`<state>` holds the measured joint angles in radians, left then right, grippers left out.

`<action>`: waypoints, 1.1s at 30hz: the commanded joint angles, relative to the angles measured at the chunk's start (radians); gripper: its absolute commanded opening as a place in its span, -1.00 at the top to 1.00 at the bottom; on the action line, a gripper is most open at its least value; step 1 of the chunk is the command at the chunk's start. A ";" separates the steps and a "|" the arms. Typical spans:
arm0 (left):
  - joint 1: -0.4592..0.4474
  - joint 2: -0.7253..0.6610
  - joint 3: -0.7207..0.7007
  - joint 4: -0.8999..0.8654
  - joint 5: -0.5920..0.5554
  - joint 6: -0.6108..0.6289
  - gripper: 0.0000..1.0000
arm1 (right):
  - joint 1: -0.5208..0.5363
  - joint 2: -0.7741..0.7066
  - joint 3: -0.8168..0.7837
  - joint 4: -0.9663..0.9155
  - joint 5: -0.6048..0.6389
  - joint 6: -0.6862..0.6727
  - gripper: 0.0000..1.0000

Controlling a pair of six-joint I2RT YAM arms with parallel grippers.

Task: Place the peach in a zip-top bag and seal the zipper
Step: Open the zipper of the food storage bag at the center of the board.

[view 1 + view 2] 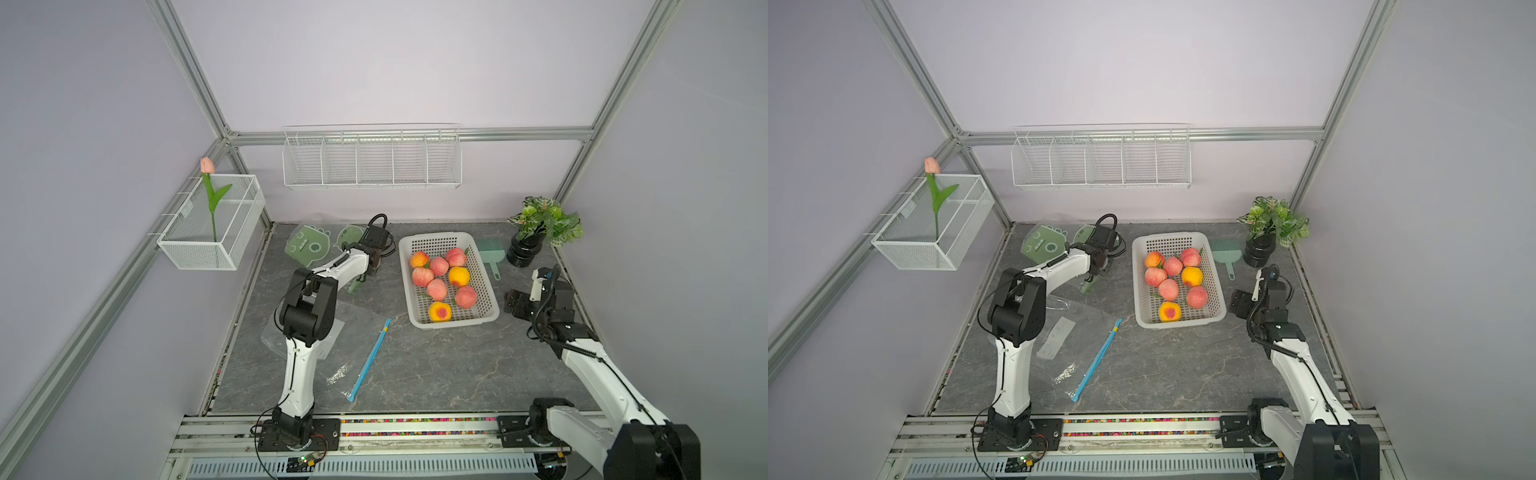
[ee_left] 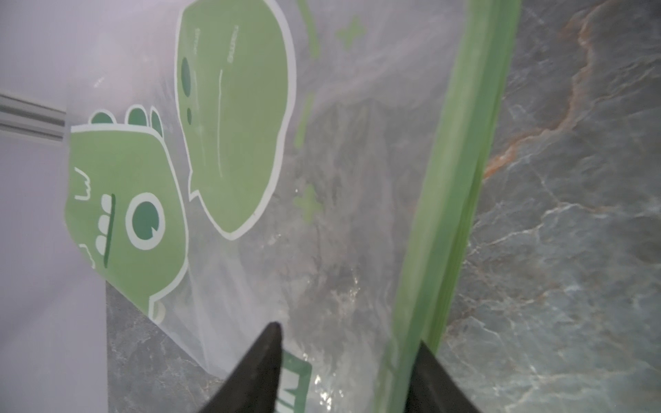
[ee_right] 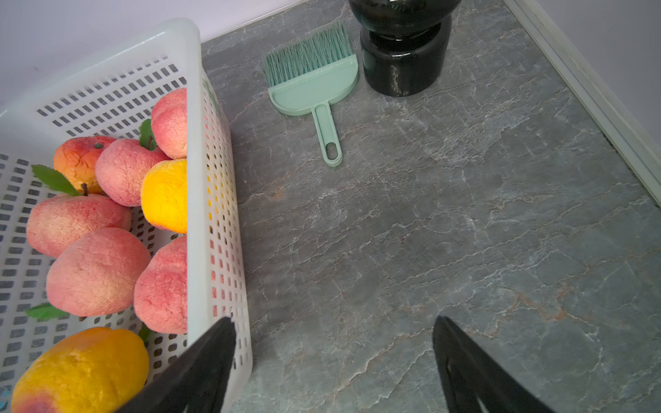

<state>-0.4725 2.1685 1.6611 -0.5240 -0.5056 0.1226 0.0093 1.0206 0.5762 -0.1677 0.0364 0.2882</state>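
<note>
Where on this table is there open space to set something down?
Widest bare stone: the front centre, bordered by the blue-zipper bag, the white basket and the right arm. A smaller patch lies ahead of the right gripper, between basket, green brush and black vase. Crowded: the back left, where the left gripper sits at the dinosaur bag.

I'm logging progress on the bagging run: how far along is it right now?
Done: nothing yet; all the peaches sit in the basket. In hand: the left gripper straddles the green bag near its zipper edge, jaws apart. The right gripper hangs open beside the basket. Left: picking a peach, bagging it, sealing the zipper.
</note>
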 commanded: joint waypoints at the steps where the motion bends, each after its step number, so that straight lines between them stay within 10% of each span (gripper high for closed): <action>1: -0.003 0.043 0.046 -0.026 -0.014 0.017 0.21 | 0.005 -0.002 0.023 -0.017 -0.007 0.022 -0.77; 15: 0.020 0.081 0.109 -0.053 0.001 0.022 0.99 | 0.005 -0.038 0.034 -0.047 0.009 0.005 -0.78; 33: 0.020 -0.251 0.002 -0.230 0.243 -0.265 1.00 | 0.126 -0.083 0.139 -0.066 -0.269 0.042 -0.78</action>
<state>-0.4526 1.9636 1.6875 -0.6941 -0.3515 -0.0490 0.0998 0.9482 0.6872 -0.2443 -0.1432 0.2913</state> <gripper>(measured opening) 0.047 0.889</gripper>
